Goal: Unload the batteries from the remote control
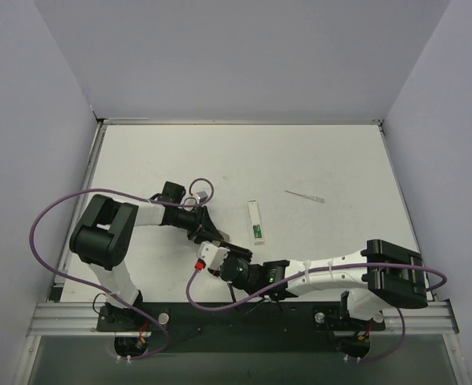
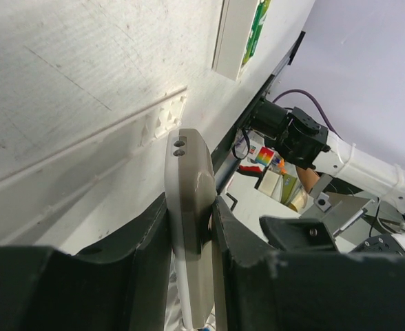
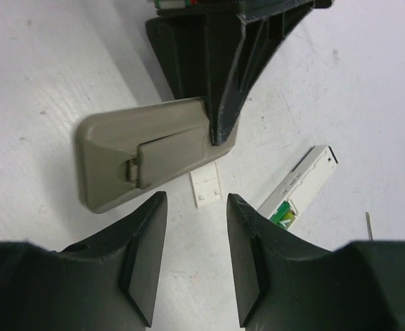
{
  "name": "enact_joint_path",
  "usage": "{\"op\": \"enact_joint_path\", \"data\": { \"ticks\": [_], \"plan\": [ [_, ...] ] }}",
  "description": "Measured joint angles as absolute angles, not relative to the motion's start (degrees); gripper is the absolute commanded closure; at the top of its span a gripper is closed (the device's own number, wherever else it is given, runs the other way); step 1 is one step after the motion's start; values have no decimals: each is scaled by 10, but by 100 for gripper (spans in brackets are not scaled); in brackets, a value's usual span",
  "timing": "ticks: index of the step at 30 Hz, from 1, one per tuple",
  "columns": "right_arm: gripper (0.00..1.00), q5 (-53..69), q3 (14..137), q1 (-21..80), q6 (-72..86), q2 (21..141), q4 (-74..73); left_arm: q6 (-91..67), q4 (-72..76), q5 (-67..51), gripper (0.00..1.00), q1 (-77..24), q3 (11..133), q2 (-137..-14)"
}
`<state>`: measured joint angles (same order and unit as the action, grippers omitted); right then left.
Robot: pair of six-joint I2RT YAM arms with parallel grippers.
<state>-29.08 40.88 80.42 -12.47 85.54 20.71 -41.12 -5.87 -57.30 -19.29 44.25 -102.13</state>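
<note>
The remote control (image 3: 140,152) is a tan-grey bar held out over the table, and my left gripper (image 2: 191,201) is shut on its far part. In the right wrist view its back faces me, with a latched cover closed over it. The batteries are hidden. My right gripper (image 3: 197,200) stands open just in front of the remote's free end, with nothing held between its fingers. In the top view both grippers meet near the table's front, the left gripper (image 1: 207,231) just above the right gripper (image 1: 213,252).
A narrow white strip (image 1: 257,222) with green showing at one end lies right of the grippers. A small white plate (image 3: 206,185) lies flat under the remote. A thin stick (image 1: 304,195) lies farther right. Grey walls enclose the table.
</note>
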Motion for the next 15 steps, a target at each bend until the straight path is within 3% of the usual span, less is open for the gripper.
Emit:
{"op": "enact_joint_path", "data": {
  "ticks": [9, 15],
  "plan": [
    [64, -317, 402, 767, -120, 853, 200, -411, -83, -588, 100, -194, 443, -1021],
    [55, -261, 376, 744, -94, 797, 198, -407, -91, -589, 100, -194, 443, -1021]
  ]
}}
